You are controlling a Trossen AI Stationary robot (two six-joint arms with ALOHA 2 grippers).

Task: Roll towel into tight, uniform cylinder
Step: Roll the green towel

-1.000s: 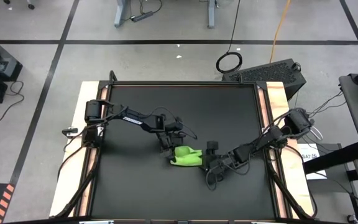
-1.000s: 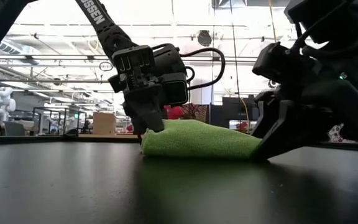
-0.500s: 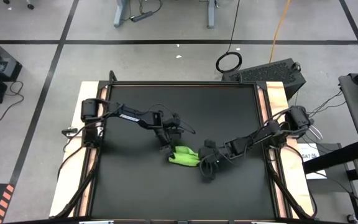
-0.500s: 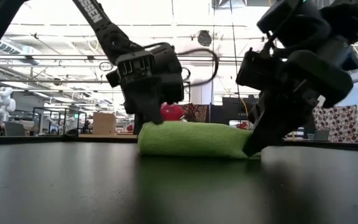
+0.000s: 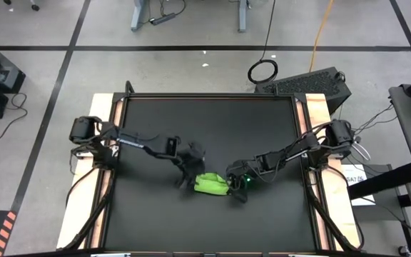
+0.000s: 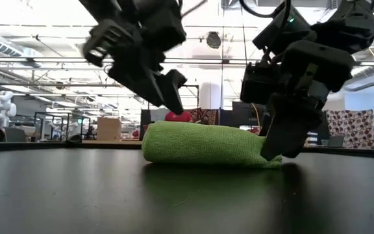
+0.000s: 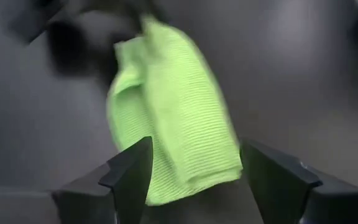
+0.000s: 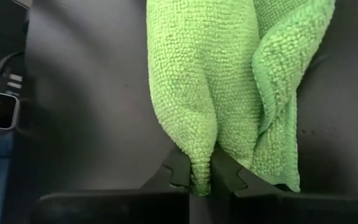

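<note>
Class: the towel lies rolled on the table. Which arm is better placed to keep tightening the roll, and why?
Probably the right. The right gripper is shut on one end of the towel. The left gripper is open, above the other end, holding nothing.

A paper label at the right can be read only in part.
</note>
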